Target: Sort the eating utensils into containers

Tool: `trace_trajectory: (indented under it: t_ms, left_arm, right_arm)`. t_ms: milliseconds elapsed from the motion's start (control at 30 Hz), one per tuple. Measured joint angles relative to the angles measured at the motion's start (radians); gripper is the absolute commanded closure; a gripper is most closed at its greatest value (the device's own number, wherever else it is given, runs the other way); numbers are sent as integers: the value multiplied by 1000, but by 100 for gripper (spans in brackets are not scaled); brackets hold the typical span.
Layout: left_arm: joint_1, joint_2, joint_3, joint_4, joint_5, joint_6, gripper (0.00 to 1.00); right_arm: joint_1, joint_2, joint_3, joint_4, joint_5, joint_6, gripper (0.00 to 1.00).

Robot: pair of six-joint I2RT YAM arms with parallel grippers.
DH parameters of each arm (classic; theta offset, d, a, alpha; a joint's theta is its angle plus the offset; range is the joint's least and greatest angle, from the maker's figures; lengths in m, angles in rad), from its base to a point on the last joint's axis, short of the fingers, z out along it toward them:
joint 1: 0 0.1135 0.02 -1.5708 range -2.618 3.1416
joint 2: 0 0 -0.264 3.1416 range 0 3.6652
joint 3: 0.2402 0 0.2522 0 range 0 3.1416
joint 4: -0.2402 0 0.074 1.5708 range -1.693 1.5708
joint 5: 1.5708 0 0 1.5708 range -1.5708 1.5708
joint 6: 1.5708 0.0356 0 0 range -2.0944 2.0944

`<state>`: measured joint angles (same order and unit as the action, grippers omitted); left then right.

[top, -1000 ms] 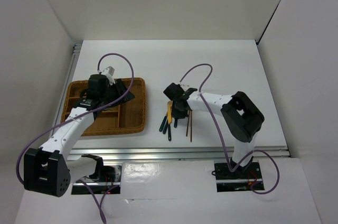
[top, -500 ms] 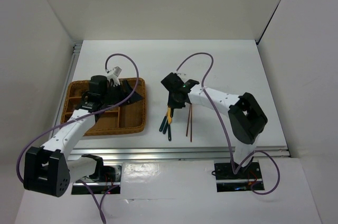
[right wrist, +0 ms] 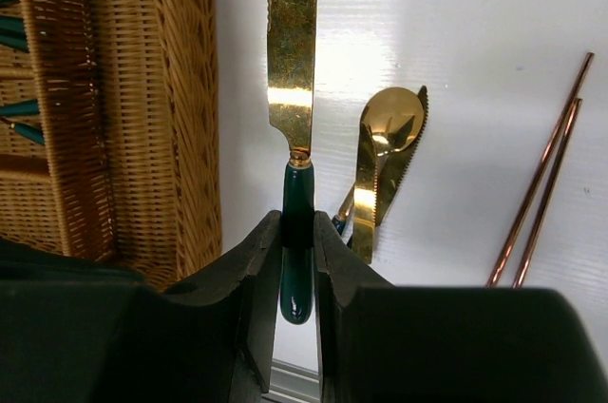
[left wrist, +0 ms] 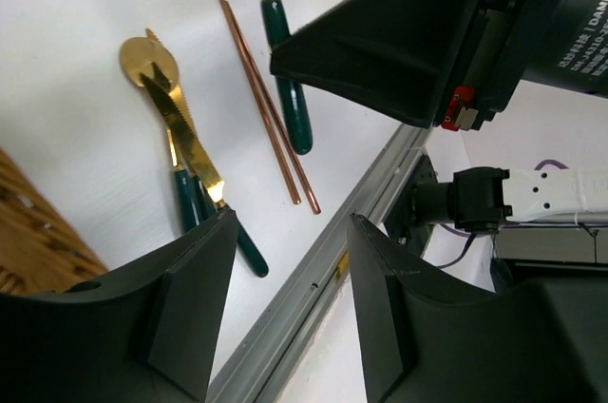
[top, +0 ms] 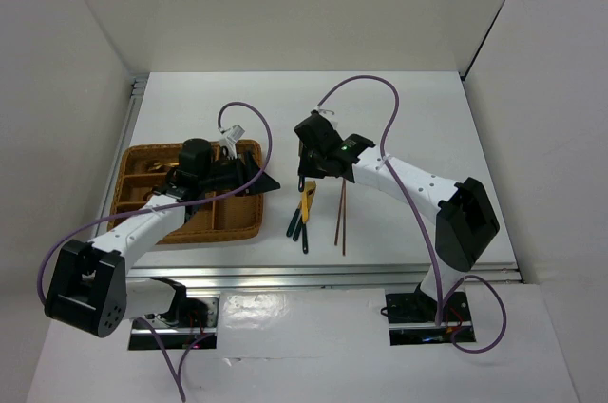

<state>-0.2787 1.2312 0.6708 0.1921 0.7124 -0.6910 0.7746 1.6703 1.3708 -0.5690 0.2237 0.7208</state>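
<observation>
Pinched between right gripper [right wrist: 296,232] fingers: knife [right wrist: 292,51], by teal handle, gold blade out ahead past fingertips. Seemingly lifted off table [right wrist: 456,42], just right of wicker tray [right wrist: 180,99]. Long axis roughly parallel to tray's right end wall, tray to blade's left. Likely next: left gripper closes on knife, then right gripper releases. Left gripper [left wrist: 293,232] spread wide, holding nothing, at tray's right edge. On table beside blade: spoon [right wrist: 391,123], second knife [right wrist: 366,194], chopsticks [right wrist: 537,184].

White table [top: 418,123] — aluminium edge rail [top: 323,276]
</observation>
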Motion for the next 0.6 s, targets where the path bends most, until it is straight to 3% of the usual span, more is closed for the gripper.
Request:
trace_trajectory:
  t_ms: [600]
  left_arm:
    - [-172, 169, 23, 163, -119, -78, 37]
  right_arm:
    - [0, -38, -57, 102, -66, 22, 98]
